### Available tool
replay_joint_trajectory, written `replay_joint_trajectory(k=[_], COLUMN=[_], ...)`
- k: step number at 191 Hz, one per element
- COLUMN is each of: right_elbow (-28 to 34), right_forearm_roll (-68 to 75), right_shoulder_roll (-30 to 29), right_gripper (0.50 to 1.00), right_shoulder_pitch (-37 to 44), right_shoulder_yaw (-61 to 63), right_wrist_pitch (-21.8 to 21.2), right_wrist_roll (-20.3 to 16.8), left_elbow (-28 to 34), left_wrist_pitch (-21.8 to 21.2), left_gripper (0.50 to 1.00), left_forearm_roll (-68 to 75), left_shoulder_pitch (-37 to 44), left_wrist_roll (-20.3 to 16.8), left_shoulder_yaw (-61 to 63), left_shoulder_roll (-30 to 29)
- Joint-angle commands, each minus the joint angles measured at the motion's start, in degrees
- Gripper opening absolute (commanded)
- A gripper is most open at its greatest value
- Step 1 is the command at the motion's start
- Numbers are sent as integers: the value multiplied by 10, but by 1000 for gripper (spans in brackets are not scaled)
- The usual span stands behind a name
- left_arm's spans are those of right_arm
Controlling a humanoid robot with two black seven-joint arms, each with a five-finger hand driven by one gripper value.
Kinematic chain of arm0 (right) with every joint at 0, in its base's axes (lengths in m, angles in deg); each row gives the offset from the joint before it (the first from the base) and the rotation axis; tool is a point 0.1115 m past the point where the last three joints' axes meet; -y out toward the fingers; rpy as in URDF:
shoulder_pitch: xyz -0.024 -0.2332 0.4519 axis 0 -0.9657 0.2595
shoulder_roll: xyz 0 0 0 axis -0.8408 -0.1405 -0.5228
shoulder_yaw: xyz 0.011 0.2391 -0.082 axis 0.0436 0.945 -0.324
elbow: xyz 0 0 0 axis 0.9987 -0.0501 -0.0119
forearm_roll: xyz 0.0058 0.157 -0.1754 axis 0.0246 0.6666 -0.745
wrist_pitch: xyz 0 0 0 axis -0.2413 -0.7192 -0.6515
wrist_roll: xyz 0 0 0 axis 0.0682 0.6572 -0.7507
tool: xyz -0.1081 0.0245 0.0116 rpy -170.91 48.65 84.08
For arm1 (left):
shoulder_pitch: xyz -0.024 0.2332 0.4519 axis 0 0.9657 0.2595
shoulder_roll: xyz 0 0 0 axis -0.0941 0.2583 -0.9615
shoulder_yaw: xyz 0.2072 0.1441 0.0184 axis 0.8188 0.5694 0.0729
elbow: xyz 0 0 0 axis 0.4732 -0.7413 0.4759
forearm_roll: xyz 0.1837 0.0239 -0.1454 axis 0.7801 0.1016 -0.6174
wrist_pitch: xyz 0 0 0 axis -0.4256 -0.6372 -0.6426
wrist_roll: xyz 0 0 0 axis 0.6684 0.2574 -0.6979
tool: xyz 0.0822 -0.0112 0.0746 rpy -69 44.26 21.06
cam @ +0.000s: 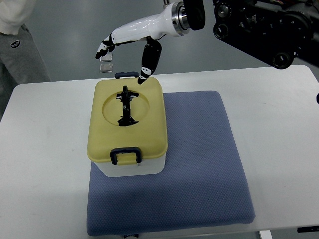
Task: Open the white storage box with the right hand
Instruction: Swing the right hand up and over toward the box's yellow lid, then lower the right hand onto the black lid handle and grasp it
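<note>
A white storage box [130, 169] with a pale yellow lid [127, 122] stands on the left part of a blue-grey mat [194, 164]. The lid carries a black folding handle [126, 107] in a round recess, and dark latches sit at the near end [125, 155] and the far end [126, 75]. My right hand [124, 47] reaches in from the upper right, white with black fingertips. It hovers over the box's far end, fingers [104, 48] spread, with its thumb [147, 64] pointing down next to the far latch. It holds nothing.
The mat lies on a white table [45, 149]. A person in grey trousers [20, 55] stands at the upper left corner. My dark arm and body parts [259, 27] fill the upper right.
</note>
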Motion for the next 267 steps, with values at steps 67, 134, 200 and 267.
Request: replay_joint_trajectory(k=[67,134,200,267], right_elbow=[13,12,12,11], right_forearm_roll=[-7,-50,-62,-66], right_shoulder_roll=[-52,-60,-58,-60], right_gripper=[836,805,805,799], right_shoulder_pitch=[2,0,3,-7], right_shoulder_yaw=[-48,-65,-81,-79], right_wrist_pitch=[-3,-3,-3,-3], right_wrist_roll=[11,11,11,15], left_elbow=[0,0,0,0], left_wrist_pitch=[0,0,0,0], left_gripper=[1000,1000,1000,1000], left_forearm_roll=[0,0,0,0], left_shoulder_pitch=[1,0,0,0], left_wrist_roll=[0,0,0,0], left_shoulder_yaw=[0,0,0,0], left_shoulder_roll=[0,0,0,0])
